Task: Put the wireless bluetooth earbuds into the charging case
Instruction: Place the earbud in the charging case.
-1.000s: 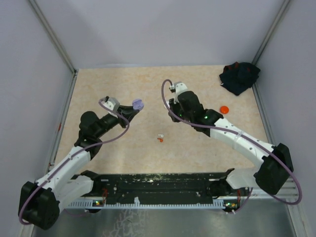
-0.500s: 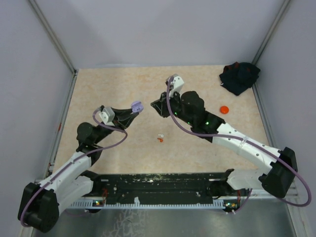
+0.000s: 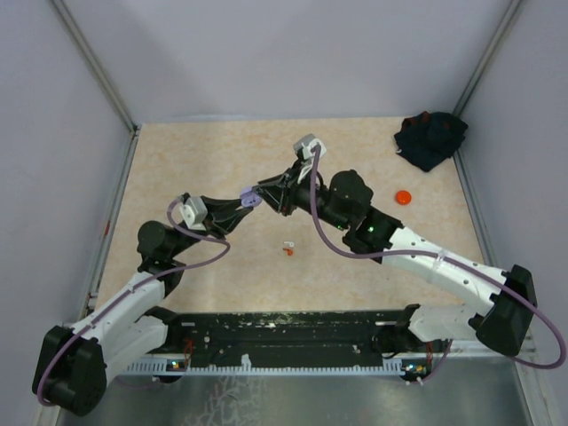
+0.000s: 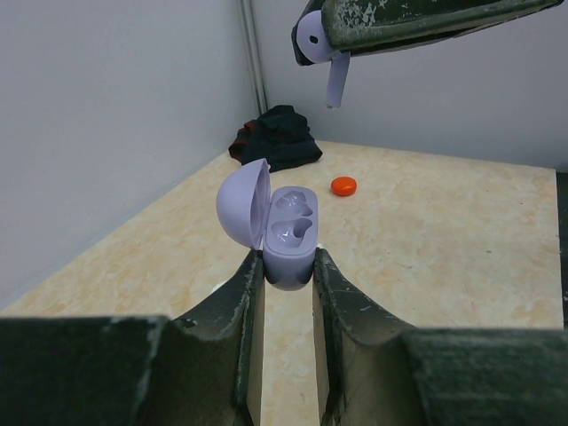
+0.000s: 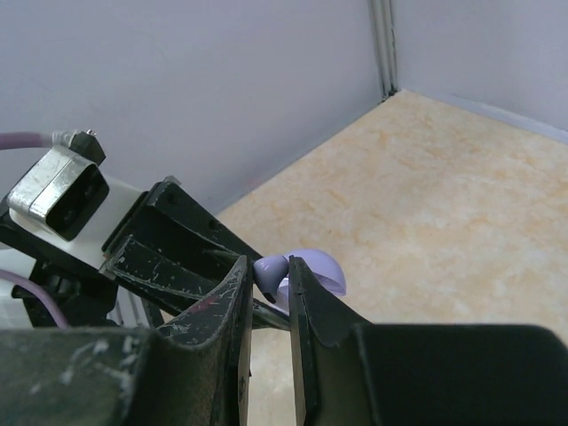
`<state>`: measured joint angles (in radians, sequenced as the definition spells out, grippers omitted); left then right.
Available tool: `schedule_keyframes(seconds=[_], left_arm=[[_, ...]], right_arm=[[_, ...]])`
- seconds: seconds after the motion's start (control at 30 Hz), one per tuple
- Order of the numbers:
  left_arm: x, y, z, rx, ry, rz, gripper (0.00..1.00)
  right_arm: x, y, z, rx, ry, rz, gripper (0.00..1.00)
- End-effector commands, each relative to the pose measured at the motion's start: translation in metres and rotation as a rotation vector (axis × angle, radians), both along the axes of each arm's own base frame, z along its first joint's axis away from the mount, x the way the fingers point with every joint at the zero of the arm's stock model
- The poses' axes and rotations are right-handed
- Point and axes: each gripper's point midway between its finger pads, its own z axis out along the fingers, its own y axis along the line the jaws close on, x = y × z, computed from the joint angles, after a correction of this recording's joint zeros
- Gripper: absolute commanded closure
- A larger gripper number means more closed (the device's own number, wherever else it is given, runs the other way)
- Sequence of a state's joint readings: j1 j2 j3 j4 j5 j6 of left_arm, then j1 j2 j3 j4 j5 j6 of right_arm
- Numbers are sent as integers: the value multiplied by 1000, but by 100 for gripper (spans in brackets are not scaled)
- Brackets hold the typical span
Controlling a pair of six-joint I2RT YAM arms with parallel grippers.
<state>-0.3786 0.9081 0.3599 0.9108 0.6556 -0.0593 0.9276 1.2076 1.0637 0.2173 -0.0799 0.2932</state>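
My left gripper (image 4: 288,266) is shut on the base of an open lavender charging case (image 4: 290,232), held above the table with its lid (image 4: 242,212) swung up to the left and both wells showing. My right gripper (image 5: 269,277) is shut on a purple earbud (image 5: 272,270), whose stem (image 4: 335,80) hangs down just above and beyond the case. In the top view the left gripper (image 3: 247,202) and right gripper (image 3: 263,192) nearly meet at the case (image 3: 251,200). Two more earbuds (image 3: 288,249), red and white, lie on the table below them.
An orange round case (image 3: 404,196) lies on the table at the right, and a dark crumpled cloth (image 3: 430,138) sits in the far right corner. Grey walls enclose the beige table (image 3: 177,160) on three sides.
My right gripper has swung left with the purple earbud until it hangs beside the case. The left gripper has shifted the open case slightly toward the middle.
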Motion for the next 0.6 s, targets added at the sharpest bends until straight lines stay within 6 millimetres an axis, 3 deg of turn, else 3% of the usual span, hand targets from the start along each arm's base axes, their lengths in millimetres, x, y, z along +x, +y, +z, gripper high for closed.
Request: schedule_keyframes(seconds=[0.0, 0.57], left_arm=[[-7, -1, 12, -11, -64, -28, 99], [-12, 0, 16, -22, -86, -36, 99]], right_arm=[[-11, 10, 19, 80, -35, 53, 83], [-2, 20, -14, 24, 17, 20, 83]])
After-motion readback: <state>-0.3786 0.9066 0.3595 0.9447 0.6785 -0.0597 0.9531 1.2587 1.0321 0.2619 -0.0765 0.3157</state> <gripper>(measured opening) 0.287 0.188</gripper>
